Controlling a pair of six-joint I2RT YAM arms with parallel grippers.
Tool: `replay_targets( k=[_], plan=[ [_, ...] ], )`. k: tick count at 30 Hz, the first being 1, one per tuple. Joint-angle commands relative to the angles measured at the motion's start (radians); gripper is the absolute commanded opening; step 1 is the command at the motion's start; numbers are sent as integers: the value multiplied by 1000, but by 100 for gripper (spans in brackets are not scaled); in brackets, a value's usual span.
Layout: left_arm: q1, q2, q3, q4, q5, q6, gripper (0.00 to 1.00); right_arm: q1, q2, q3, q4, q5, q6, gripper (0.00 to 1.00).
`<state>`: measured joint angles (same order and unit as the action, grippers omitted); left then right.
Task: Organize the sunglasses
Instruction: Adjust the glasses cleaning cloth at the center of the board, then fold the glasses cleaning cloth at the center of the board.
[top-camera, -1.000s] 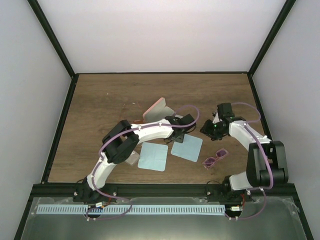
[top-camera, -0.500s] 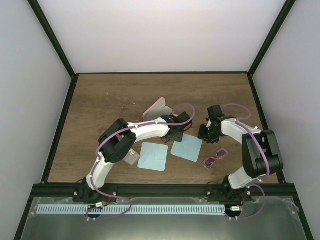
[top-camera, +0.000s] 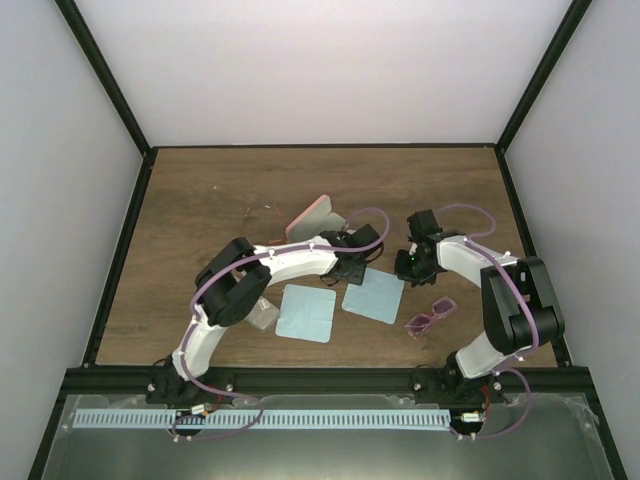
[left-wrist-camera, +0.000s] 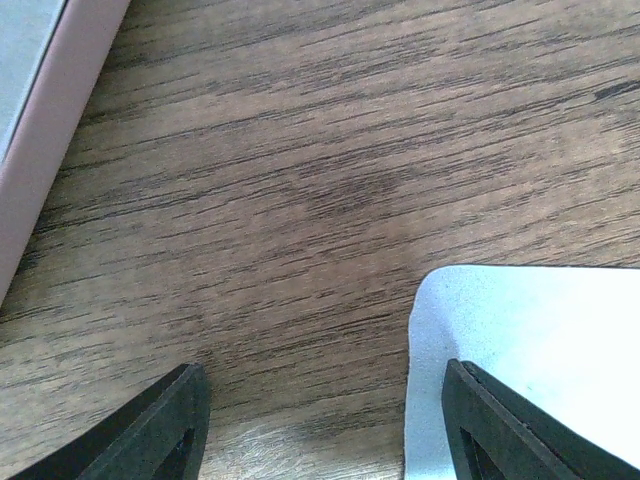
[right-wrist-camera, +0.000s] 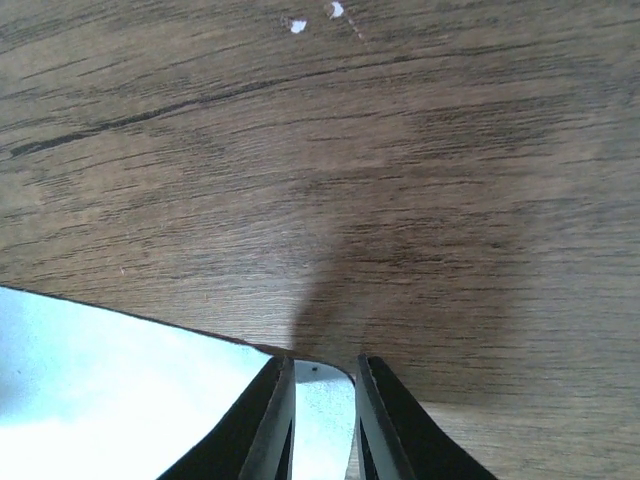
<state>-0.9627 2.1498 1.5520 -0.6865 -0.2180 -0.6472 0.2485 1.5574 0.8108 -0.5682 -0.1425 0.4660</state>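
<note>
Right hand: my right gripper (right-wrist-camera: 318, 385) is low over the brown wooden table (top-camera: 200, 220). The fingers are narrow with a slim gap showing, and they straddle the far right corner of a light blue square cloth (right-wrist-camera: 110, 400). I can't see anything pinched.
Left hand: my left gripper (left-wrist-camera: 325, 425) is spread wide and carries nothing. One finger hangs over the far left corner of that same cloth, the other over bare wood.
Just beyond: a pink oblong case (top-camera: 312, 217) lies on the far left side of my left gripper, its edge showing in the left wrist view.
Nearer me: a second light blue square cloth (top-camera: 306, 313) lies flat, just left of the first.
Sunglasses, pair one: the purple-pink sunglasses with translucent frame (top-camera: 431, 317) sit on the wood near the first cloth's right side, nearer than my right gripper and untouched.
Sunglasses, pair two: the orange-lensed wire-frame sunglasses (top-camera: 266, 212) show as a faint thin shape left of the pink case. They are too small to make out well.
Step in hand: I judge this to be getting hold of the cloth, since both hands are at its far edge. Neither pair is packed yet, so it's early going.
Next move: press the right fingertips flat to the wood and close on the thin corner without it sliding away. The left hand needs to come lower and close in a long way.
Writing: no brand, label or lettering I can read anywhere.
</note>
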Motion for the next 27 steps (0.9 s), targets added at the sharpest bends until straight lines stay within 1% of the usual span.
replay_targets(
  k=[1, 4, 11, 17, 19, 27],
  plan=[
    [2, 43, -58, -94, 82, -3, 66, 28, 39, -9, -20, 15, -6, 18],
    [1, 41, -58, -93, 83, -4, 66, 33, 44, -10, -18, 13, -8, 14],
    [6, 35, -60, -91, 88, -5, 66, 33, 55, -13, -6, -17, -24, 1],
    [23, -1, -75, -76, 102, 3, 66, 32, 59, 11, -6, -11, -46, 1],
    [26, -16, -76, -70, 111, 12, 64, 33, 59, 26, -6, -11, -51, 1],
    [32, -48, -38, -62, 130, 28, 63, 34, 72, 82, -10, 10, -71, 1]
  ],
)
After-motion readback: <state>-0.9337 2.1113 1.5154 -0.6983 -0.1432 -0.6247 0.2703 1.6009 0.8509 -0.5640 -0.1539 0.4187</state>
